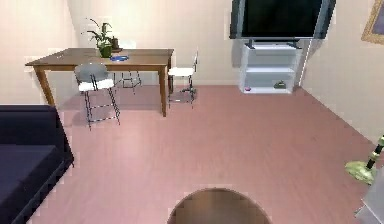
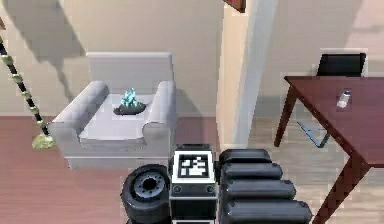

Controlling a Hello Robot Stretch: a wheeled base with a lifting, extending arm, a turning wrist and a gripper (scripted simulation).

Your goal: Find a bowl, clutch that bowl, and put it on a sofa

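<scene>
A small dark bowl point(image 2: 129, 104) with blue-green bits sits on the seat of a grey armchair point(image 2: 100, 125). A striped lamp point(image 2: 20, 85) stands just left of it, and a wall post point(image 2: 245, 70) is on its right. Farther right is a brown table point(image 2: 320, 95) with a little bottle point(image 2: 344, 98). The gripper point(image 2: 150, 190) is low and near. I cannot tell if it holds anything. Ahead, the dark sofa point(image 1: 28, 150) is near left. A white chair point(image 1: 97, 85) stands in front of the far table point(image 1: 70, 57).

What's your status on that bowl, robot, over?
Gripper low, load unclear. Blue thing on table, maybe the bowl. Chairs crowd the table; sofa at forward view's left.
</scene>
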